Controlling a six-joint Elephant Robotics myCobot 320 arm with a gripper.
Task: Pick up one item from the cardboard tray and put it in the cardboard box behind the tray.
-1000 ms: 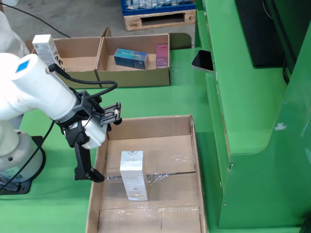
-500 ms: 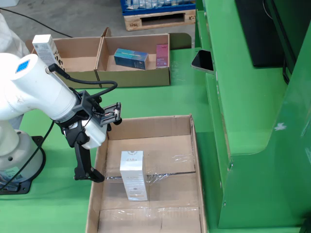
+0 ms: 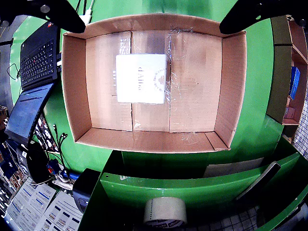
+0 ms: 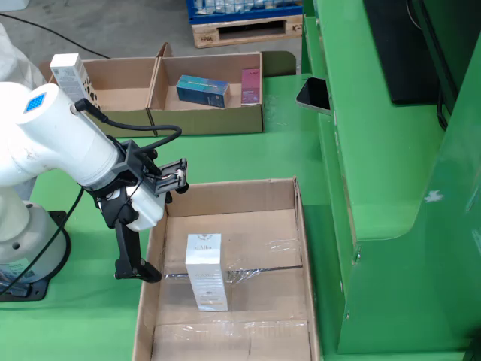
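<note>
The gripper (image 4: 143,248) hangs over the left wall of the tray (image 4: 293,226) in the still view, its jaws spread wide and empty. From the riding view, both dark fingers (image 3: 62,14) show at the top corners, well apart. The white carton (image 3: 141,78) stands upright on the tray floor, below and between the jaws, untouched. The box (image 4: 207,120) sits beyond the tray on the green worktop (image 4: 225,154), holding what seems a blue carton (image 4: 203,91).

Cut off and unreadable

Beside the cardboard tray (image 3: 77,86), both gripper fingers (image 3: 62,14) run past image's top edge; white box (image 3: 141,78) lettering blurs.
</note>
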